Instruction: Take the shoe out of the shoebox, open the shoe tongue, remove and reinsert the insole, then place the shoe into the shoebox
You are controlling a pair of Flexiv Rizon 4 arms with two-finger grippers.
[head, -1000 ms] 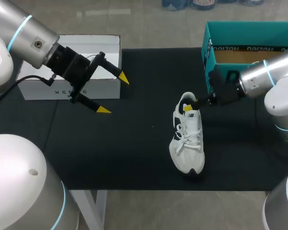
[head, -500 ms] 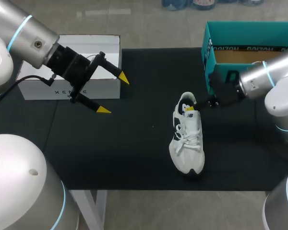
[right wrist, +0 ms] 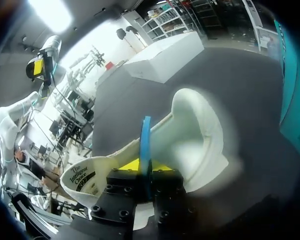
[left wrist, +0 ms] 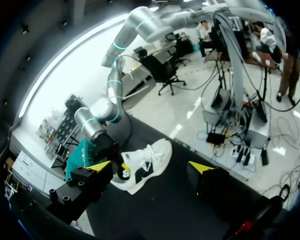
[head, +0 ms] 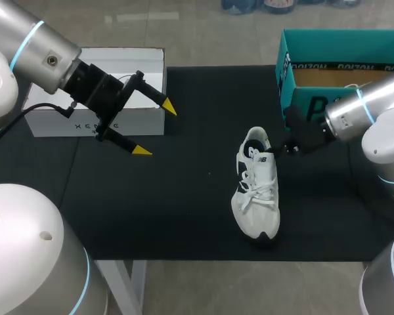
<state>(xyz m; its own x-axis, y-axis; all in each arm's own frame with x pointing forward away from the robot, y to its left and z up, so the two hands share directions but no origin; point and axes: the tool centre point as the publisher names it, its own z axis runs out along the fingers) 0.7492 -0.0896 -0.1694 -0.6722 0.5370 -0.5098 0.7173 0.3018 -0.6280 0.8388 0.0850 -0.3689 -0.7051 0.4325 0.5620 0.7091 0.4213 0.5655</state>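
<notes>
right wrist view: right jaws, clenched on blue insole (right wrist: 84, 176), at white sneaker's opening; extraction starting; left jaws released.

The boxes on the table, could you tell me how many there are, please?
2: a closed white box at the far left, and an open teal shoebox at the far right. None seems hidden.

White shoe (head: 257, 190) of matt cloth with woven laces. Its thin blue insole (right wrist: 146, 140) is perhaps foam. Teal shoebox (head: 302, 56) is matt cardboard. The table (head: 184, 210) wears matt black cloth.
</notes>
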